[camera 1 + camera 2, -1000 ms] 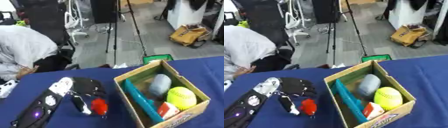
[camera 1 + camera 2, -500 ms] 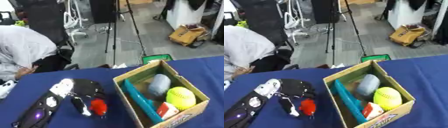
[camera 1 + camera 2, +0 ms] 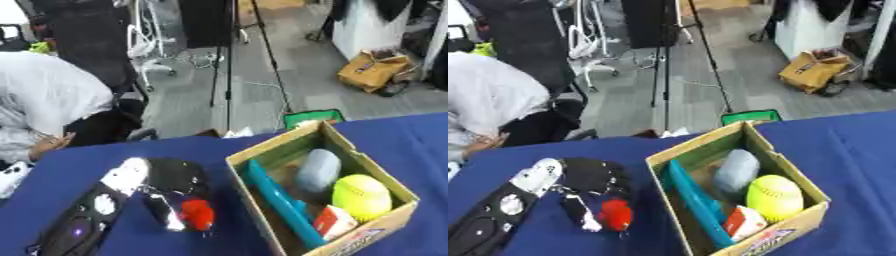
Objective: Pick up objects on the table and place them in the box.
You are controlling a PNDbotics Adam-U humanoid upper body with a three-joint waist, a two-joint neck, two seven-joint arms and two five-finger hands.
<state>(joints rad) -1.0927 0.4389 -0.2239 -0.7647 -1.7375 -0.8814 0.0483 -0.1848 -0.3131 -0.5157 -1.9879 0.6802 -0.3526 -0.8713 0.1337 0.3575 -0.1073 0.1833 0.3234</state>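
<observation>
On the blue table in the left eye view, we see the left hand open beside a small red object, just left of the cardboard box. The box holds a yellow ball, a grey object, a teal piece and a red-and-white pack.

Right eye view: same layout (right hand not visible).
</observation>
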